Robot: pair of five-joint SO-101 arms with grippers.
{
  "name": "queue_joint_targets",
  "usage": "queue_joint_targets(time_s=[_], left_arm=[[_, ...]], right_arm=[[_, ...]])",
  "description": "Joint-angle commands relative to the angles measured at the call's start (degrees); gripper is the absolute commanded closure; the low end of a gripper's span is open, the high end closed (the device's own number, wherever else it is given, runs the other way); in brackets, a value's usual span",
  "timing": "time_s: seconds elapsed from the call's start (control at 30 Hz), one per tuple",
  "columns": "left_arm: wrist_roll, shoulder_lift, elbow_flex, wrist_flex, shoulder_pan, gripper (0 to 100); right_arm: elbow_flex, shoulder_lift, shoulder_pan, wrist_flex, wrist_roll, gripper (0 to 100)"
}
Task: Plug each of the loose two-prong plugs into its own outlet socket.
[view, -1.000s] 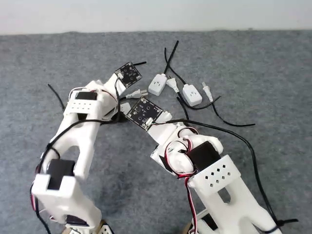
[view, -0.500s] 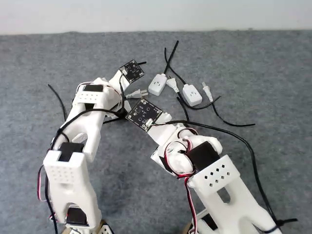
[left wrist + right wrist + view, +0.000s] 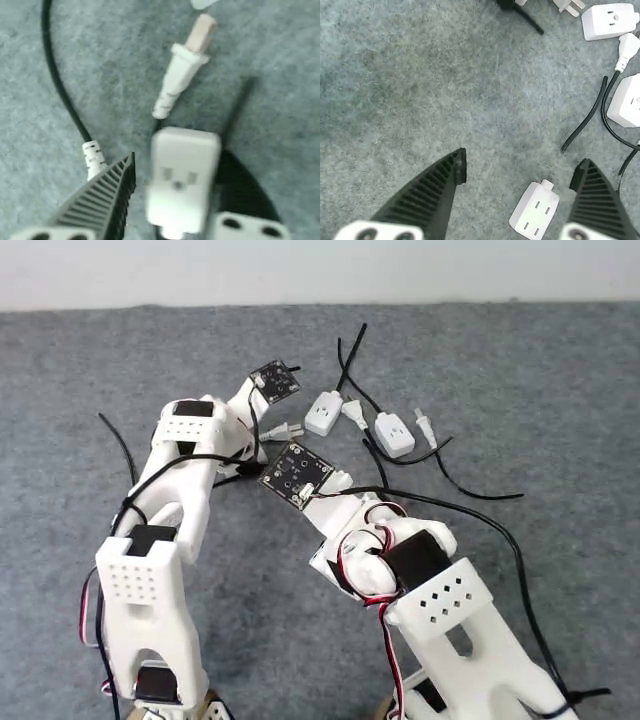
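My right gripper hangs open astride a white socket; left gripper flanks a second socket, grip unclear.

White arms — black servos, red wires

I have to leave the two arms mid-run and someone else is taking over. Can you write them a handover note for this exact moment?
Left tool: open, jaws either side of a white outlet; near plug lies loose just beyond it.
Right tool: open over the carpet, second outlet between its jaws.
Third outlet and fourth outlet lie farther out, middle plug between them, far plug past the fourth.
Done: no plug seated, as far as visible.
Left: seat every plug.
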Motion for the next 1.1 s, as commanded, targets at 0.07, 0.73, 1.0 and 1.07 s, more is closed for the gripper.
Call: queue_joint_targets(time_s=[0.07,0.73,1.0,1.07], left_arm=[[-1.0,-0.3,-2.3,-0.2,-1.1,88],[2.0,-8.7,-3.0,3.9,-3.2,66],[1.8,-8.5,-3.1,1.4,-4.5,58],[1.8,-8.4,-3.1,0.2,-4.6,58]], right_arm=[[-0.4,-1.5,-0.6,-0.7,0.0,66.0],[-0.4,-1.5,-0.6,-0.4,0.0,66.0],[-0.4,-1.5,-0.6,-0.3,0.0,66.0],[-0.4,-1.5,-0.6,-0.3,0.0,66.0]])
